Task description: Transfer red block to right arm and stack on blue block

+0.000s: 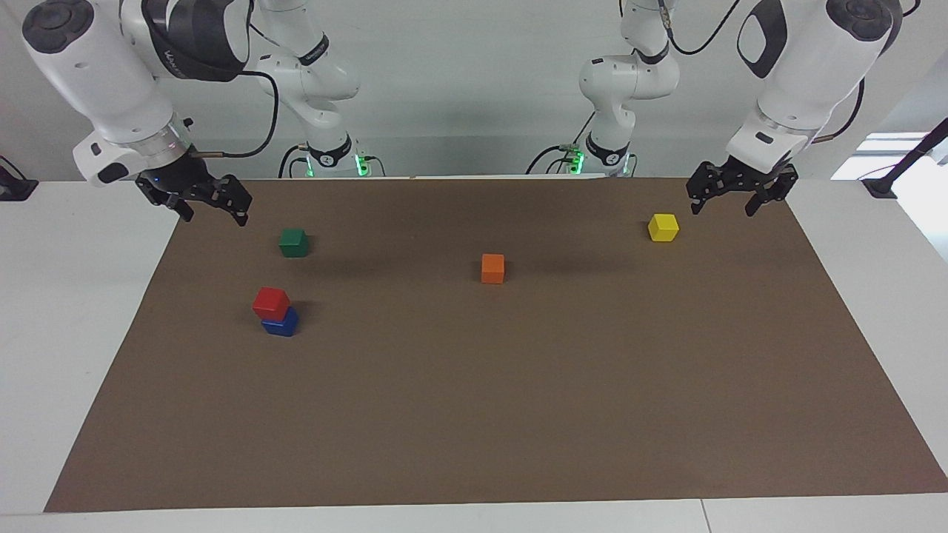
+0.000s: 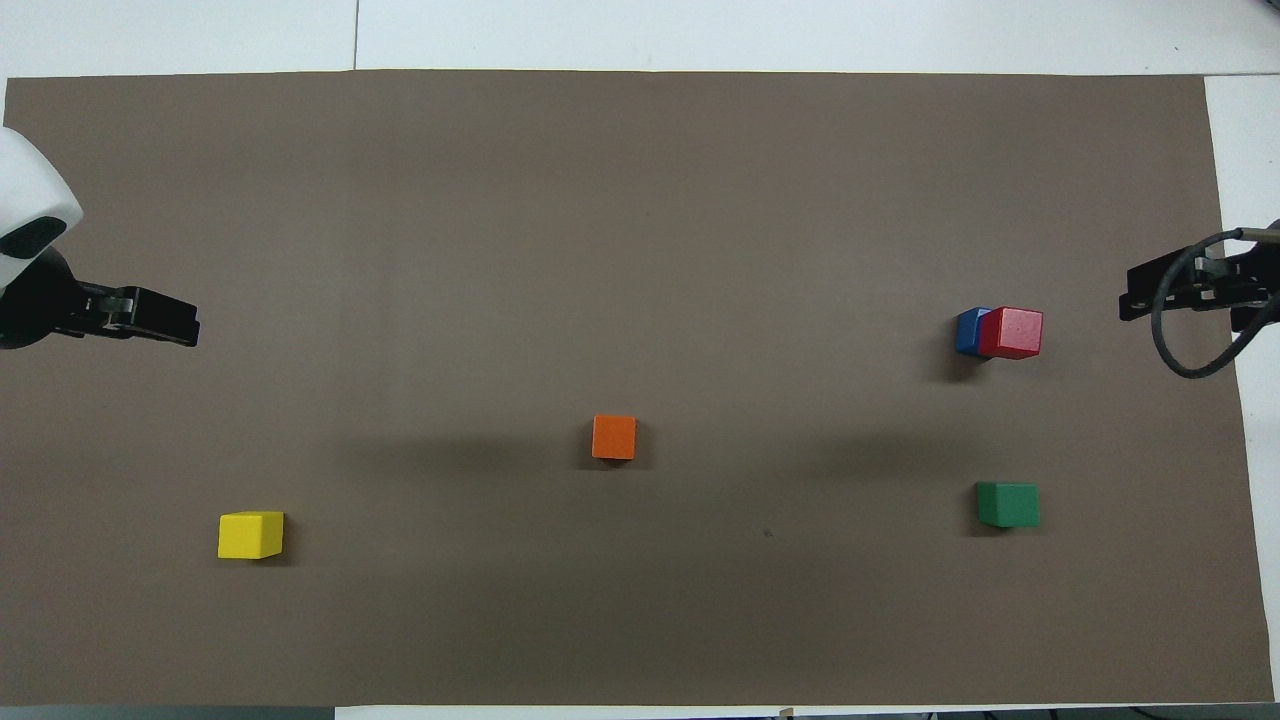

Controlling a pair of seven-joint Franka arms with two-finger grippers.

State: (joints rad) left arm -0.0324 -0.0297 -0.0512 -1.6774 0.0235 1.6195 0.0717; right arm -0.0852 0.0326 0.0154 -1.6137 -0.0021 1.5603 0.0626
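The red block [image 1: 271, 303] [image 2: 1011, 332] sits on top of the blue block [image 1: 281, 323] [image 2: 969, 331], toward the right arm's end of the table. My right gripper [image 1: 211, 215] [image 2: 1130, 300] hangs open and holds nothing, raised over the mat's edge at that end, well apart from the stack. At the other end my left gripper [image 1: 722, 207] [image 2: 185, 328] is open and holds nothing, in the air beside the yellow block [image 1: 663, 227] [image 2: 250, 535].
A green block [image 1: 294, 242] [image 2: 1008, 504] lies nearer to the robots than the stack. An orange block [image 1: 492, 268] [image 2: 614, 437] rests mid-table. All lie on a brown mat [image 1: 518, 414] on the white table [image 1: 67, 311].
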